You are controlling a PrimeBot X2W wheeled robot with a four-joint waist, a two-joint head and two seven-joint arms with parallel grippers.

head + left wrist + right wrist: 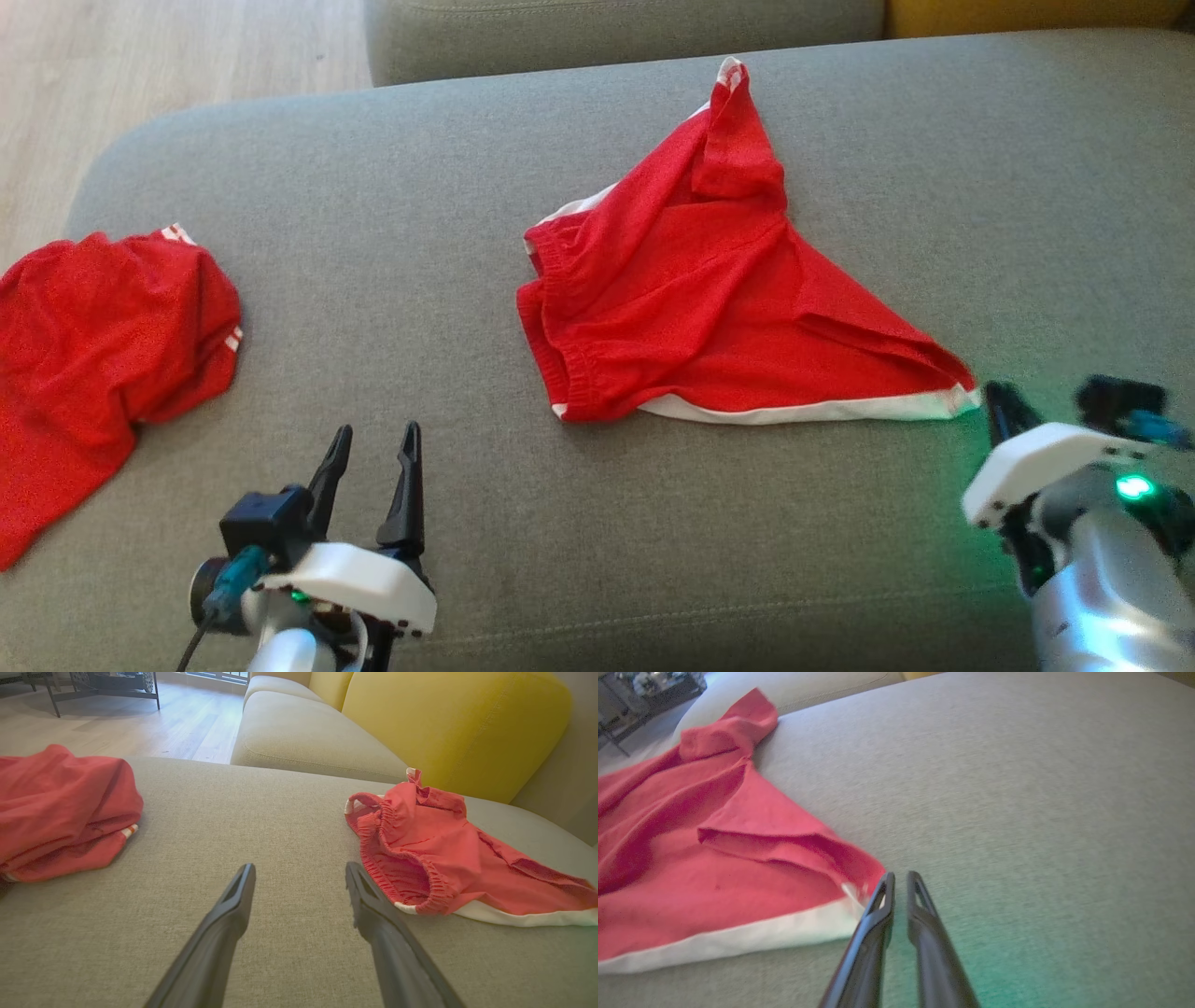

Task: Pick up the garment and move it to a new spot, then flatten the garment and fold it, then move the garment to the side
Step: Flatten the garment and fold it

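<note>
Shows red shorts (691, 289) with white trim, spread loosely on a grey seat cushion (373, 187), around the cushion's middle and a little toward its far edge; forms a rough triangle; runs longest from side to side, along the white hem facing the cushion's near edge; points the gathered elastic waistband toward the cushion's left edge and a sharp hem corner toward its right; sends one narrow folded leg up toward the cushion's far edge.

Leaves bare grey fabric all round: a wide stretch toward the cushion's right edge, a band along its near edge, another stretch toward its left.

Shows a second red garment (93, 355) crumpled at the cushion's left edge, well apart from the shorts.

Places the left gripper (377, 431) over the cushion's near edge, left of centre, fingers spread wide above bare fabric.

Places the right gripper (901, 875) low at the cushion's near right; fingers drawn almost together, a thin slit of grey fabric visible between them; tips just beside the white hem corner; too blurred to tell touching from apart.

Beyond the cushion's far edge: another grey cushion (299, 732) and a yellow backrest (448, 723); past its far left corner, wooden floor (168, 56).
</note>
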